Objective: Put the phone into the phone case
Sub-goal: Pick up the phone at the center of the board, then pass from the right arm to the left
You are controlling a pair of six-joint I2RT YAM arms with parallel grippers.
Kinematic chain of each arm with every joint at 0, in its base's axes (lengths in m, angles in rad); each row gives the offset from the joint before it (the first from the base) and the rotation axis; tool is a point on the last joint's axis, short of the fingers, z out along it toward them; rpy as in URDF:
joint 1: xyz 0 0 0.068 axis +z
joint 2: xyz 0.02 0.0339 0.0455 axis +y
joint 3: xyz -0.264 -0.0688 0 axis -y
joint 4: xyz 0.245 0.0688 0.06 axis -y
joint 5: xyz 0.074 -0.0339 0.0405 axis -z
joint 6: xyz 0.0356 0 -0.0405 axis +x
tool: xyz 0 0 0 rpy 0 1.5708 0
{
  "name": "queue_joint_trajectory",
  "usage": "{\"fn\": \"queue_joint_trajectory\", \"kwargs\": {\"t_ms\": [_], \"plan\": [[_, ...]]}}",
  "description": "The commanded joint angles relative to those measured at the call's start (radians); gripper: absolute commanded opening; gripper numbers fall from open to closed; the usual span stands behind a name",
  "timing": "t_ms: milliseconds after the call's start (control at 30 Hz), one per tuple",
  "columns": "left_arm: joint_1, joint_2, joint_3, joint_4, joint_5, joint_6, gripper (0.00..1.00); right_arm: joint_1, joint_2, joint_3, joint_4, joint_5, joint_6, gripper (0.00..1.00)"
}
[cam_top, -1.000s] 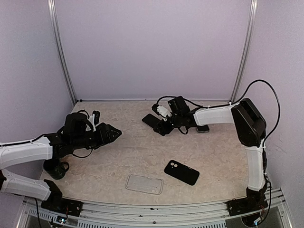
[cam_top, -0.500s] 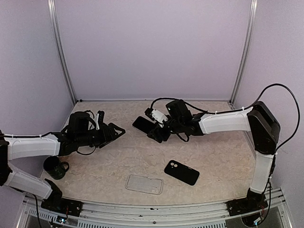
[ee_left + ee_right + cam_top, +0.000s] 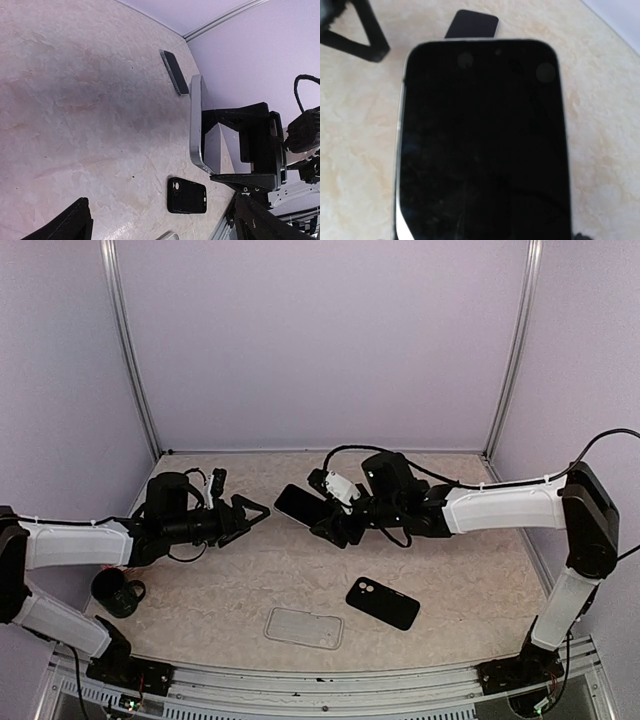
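Phone [image 3: 298,504] clamped in right jaws, midair; left jaws wide apart, empty.

Soft, even light; the phone [image 3: 482,145] fills the right wrist view, slightly blurred.

Glossy glass phone [image 3: 482,140], matt black case [image 3: 382,603], smooth marbled table [image 3: 230,580].
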Motion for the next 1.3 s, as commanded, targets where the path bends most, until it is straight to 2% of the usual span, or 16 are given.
{"fn": "queue_joint_trajectory", "kwargs": {"t_ms": [0, 333, 533, 700, 933, 1267], "plan": [[0.006, 0.016, 0.021, 0.078, 0.067, -0.013, 0.96, 0.026, -0.079, -0.031, 0.090, -0.029, -0.012, 0.63], [0.006, 0.040, 0.021, 0.143, 0.151, -0.052, 0.92, 0.093, -0.108, -0.052, 0.079, 0.008, -0.071, 0.63], [0.002, 0.052, 0.023, 0.170, 0.199, -0.062, 0.86, 0.132, -0.101, -0.048, 0.069, 0.042, -0.106, 0.63], [-0.009, 0.070, 0.028, 0.184, 0.231, -0.068, 0.76, 0.155, -0.087, -0.042, 0.063, 0.084, -0.135, 0.64], [-0.022, 0.088, 0.040, 0.193, 0.259, -0.069, 0.55, 0.180, -0.069, -0.033, 0.059, 0.154, -0.174, 0.64], [-0.031, 0.092, 0.045, 0.201, 0.279, -0.070, 0.32, 0.182, -0.052, -0.029, 0.061, 0.182, -0.195, 0.64]]}}
